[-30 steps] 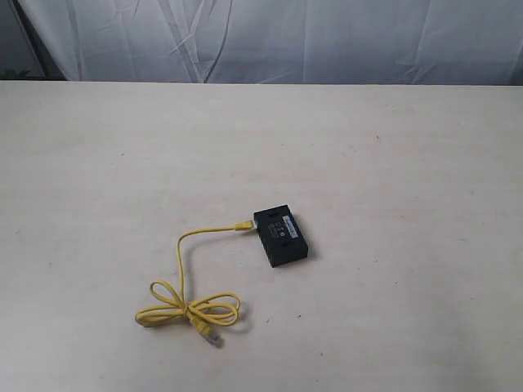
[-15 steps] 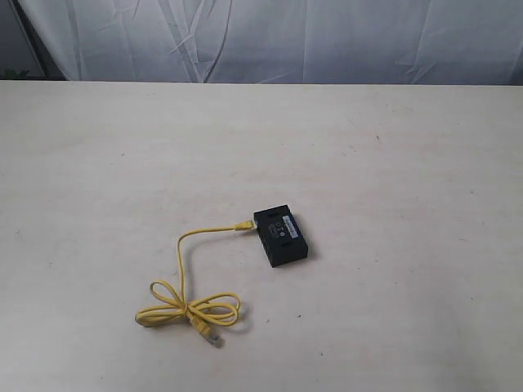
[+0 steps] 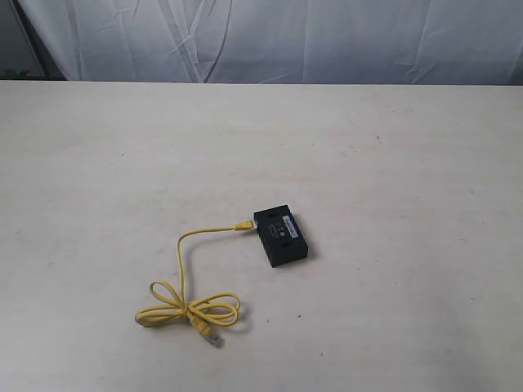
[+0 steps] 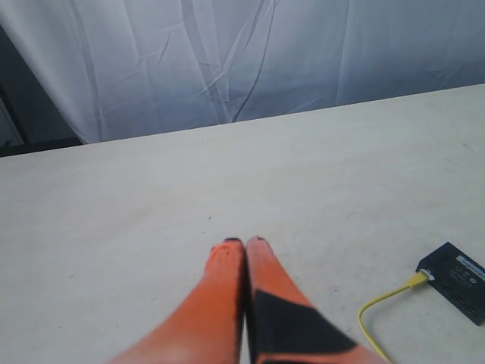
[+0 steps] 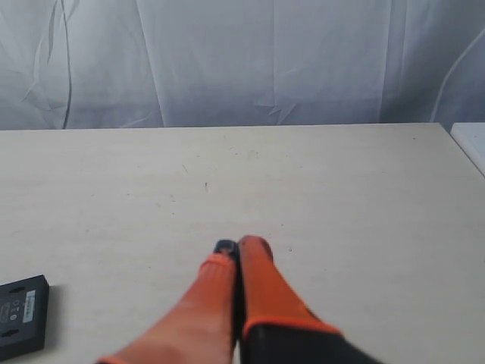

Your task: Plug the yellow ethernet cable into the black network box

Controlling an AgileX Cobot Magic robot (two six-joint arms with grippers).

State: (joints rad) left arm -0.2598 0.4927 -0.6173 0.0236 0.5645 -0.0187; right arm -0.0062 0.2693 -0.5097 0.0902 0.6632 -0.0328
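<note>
Box (image 3: 281, 237) mid-tabletop (image 3: 392, 163), well off edges. Yellow cable (image 3: 181, 269): one plug at box, rest looped. Left claw (image 4: 244, 243), right claw (image 5: 236, 246) pressed together, empty.

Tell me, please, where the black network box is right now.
In the exterior view the black network box lies flat on the table just right of centre, one end of the yellow ethernet cable reaching its left side.
</note>
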